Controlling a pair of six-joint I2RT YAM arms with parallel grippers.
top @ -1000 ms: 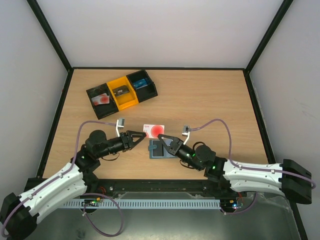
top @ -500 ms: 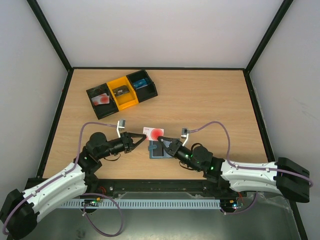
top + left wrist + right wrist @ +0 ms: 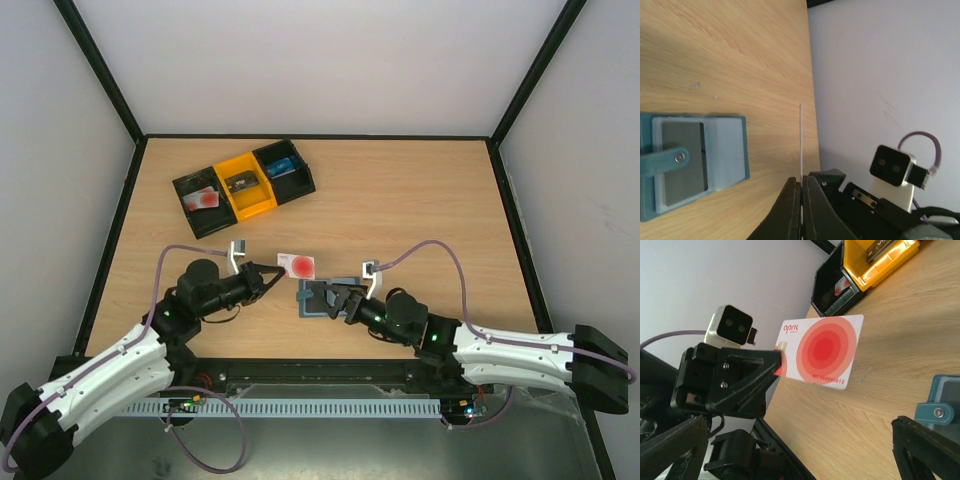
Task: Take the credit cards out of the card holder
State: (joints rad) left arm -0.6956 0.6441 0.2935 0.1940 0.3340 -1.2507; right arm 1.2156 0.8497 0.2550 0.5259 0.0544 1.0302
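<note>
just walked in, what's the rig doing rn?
The left claw is shut on the edge of a white card with red rings and holds it roughly flat above the table, clear of the card holder. The holder lies open on the wood between the two arms. The right claw is open over the holder and grips nothing. A grey rectangle shows in one holder pocket and may be another card. A similar red-ringed card lies in the tray at the far left.

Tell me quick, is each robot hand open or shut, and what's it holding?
Left gripper: shut on the red-and-white card.
Right gripper: open, holding nothing.
</note>
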